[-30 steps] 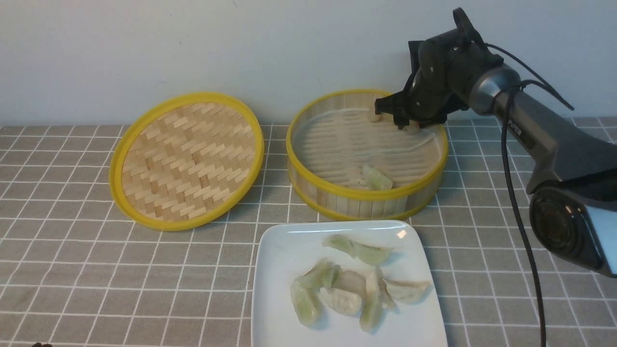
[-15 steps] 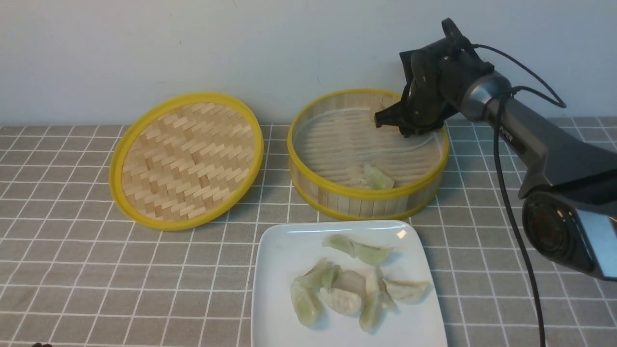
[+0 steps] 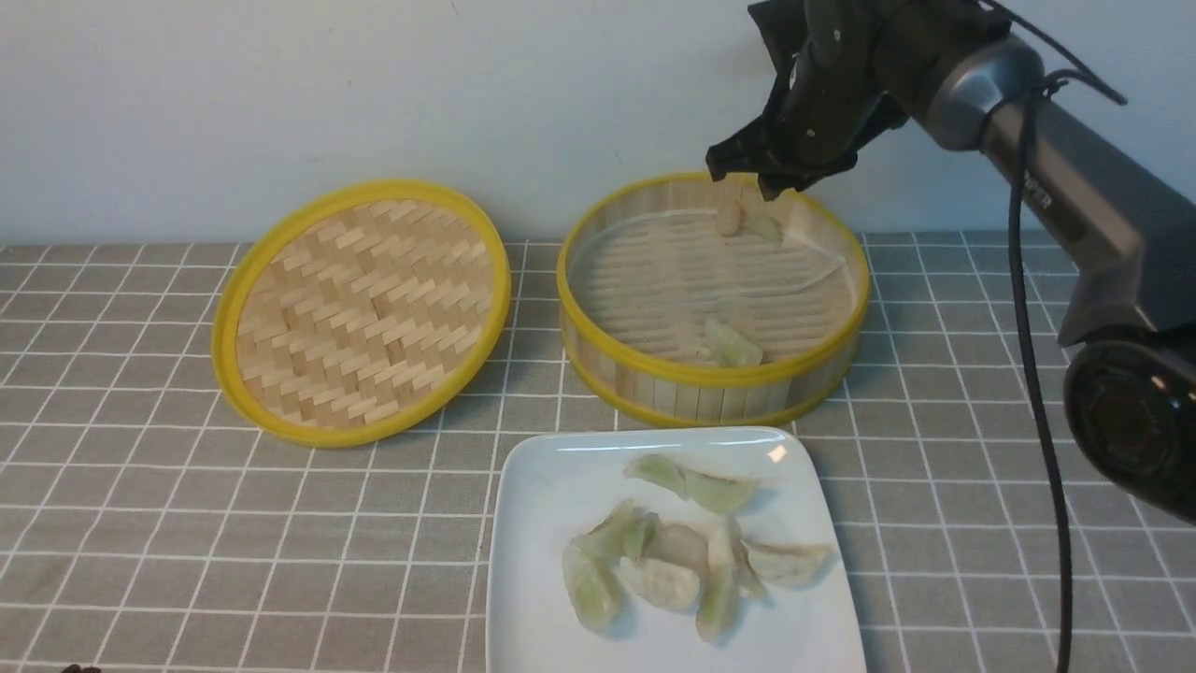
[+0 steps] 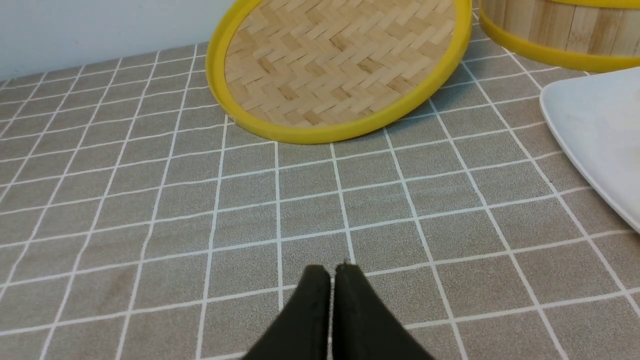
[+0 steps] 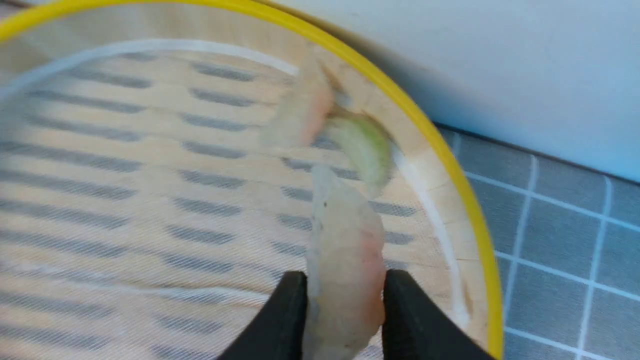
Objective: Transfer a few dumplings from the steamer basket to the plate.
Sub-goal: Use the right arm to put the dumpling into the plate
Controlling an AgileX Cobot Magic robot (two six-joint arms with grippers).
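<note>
The steamer basket (image 3: pixel 715 379) stands at the back right of the table. My right gripper (image 3: pixel 745 180) hangs above its far rim, shut on a pale pinkish dumpling (image 5: pixel 345 250) that fills the gap between the black fingers (image 5: pixel 287 310). Under it a pinkish dumpling (image 3: pixel 729 217) and a green one (image 3: pixel 764 227) lie against the far wall, and another green one (image 3: pixel 732 344) lies by the near wall. The white plate (image 3: pixel 551 467) in front of the basket carries several dumplings (image 3: pixel 668 561). My left gripper (image 4: pixel 331 272) is shut on nothing, low over the tablecloth.
The woven lid (image 3: pixel 364 308) leans tilted to the left of the basket, with its rim (image 4: pixel 320 132) ahead of the left gripper. A grey checked cloth (image 3: pixel 187 523) covers the table. A pale wall runs close behind the basket. The right arm's cable (image 3: pixel 1028 327) hangs at the right.
The right gripper closed on a dumpling at the basket's far side and rose with it from the floor to above the rim. The basket, plate and lid have not moved.
</note>
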